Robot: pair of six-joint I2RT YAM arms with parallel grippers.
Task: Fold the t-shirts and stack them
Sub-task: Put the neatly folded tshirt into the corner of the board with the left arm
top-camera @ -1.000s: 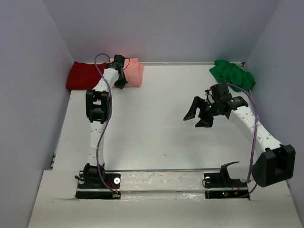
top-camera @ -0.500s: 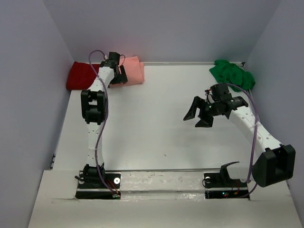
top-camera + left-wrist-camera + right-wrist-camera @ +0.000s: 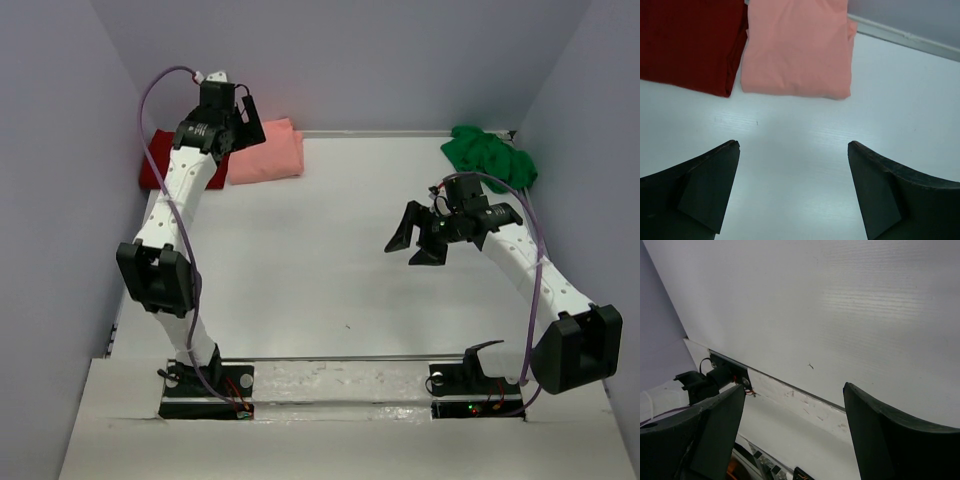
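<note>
Salmon-pink t-shirt, folded into a flat rectangle, lies just beside the dark red t-shirt. Left gripper and right gripper both gape wide, holding nothing

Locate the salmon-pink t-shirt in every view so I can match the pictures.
Top external: salmon-pink t-shirt at far left, folded.
Left wrist: the shirt at top centre.
Right wrist: not in it.
Shared landmark: dark red t-shirt alongside it, on its left in both pictures.

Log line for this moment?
left gripper: open, empty | right gripper: open, empty | pink shirt: folded, beside dark red shirt | green shirt: crumpled
</note>
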